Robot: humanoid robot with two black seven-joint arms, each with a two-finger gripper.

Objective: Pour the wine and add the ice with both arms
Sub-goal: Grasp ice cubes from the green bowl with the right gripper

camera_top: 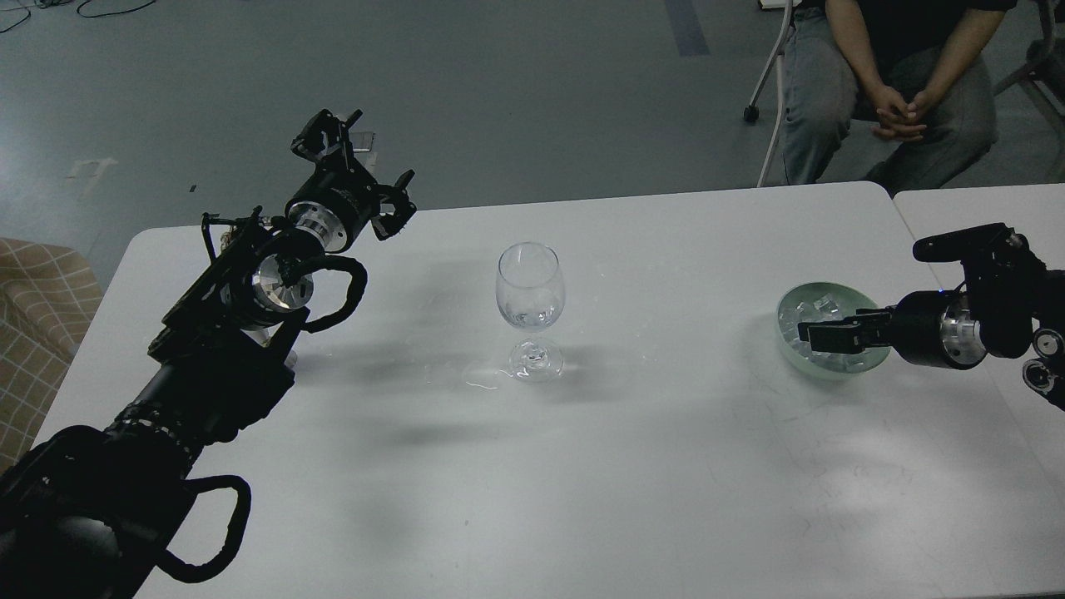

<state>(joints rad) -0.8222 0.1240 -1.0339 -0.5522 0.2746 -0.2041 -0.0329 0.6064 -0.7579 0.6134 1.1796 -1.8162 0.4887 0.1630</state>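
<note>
A clear stemmed wine glass stands upright mid-table, with a little colourless wine in the bottom of its bowl. To the right, a pale green bowl holds a heap of clear ice cubes. My right gripper reaches in from the right, low over the ice inside the bowl. Its fingers look like one dark bar, so I cannot make out their state. My left gripper hangs above the table's far left edge, well left of the glass, open and holding nothing.
A small clear puddle lies on the white table just left of the glass foot. A second table adjoins on the right. A seated person is beyond the far right corner. A checked cushion sits at the left.
</note>
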